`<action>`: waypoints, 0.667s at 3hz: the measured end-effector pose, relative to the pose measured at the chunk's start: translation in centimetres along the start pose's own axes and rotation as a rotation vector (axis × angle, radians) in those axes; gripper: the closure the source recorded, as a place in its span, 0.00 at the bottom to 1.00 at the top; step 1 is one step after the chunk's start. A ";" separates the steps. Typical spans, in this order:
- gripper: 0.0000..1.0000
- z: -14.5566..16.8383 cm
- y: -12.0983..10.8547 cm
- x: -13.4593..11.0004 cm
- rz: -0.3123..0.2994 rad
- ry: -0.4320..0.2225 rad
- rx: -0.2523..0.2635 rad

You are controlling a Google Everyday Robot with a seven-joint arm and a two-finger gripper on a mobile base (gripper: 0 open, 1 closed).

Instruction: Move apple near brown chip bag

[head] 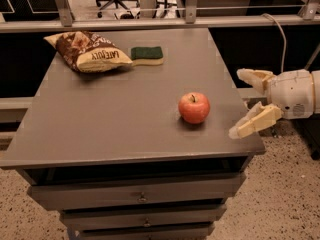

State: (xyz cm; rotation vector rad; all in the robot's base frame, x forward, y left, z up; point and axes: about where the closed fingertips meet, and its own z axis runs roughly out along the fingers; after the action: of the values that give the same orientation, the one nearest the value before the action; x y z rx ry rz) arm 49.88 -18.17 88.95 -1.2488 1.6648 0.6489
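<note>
Dim, warm; gripper [237, 104] brightest — right edge

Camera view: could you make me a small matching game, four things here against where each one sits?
Things:
1. apple
2. chip bag
3. sponge
4. gripper

Places:
A. far left corner of the table
B. beyond the table's right edge, open
C. on the table, front right part
D. far side, just right of the bag

Pairs: 1-C, 2-A, 3-D, 4-B
</note>
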 end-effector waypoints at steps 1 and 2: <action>0.00 2.1 -0.8 0.7 -0.033 -0.029 -0.034; 0.00 4.3 -1.7 1.5 -0.029 -0.046 -0.051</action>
State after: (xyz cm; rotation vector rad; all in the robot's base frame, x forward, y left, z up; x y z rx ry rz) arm 52.94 -15.91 85.92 -1.2825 1.5984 0.7012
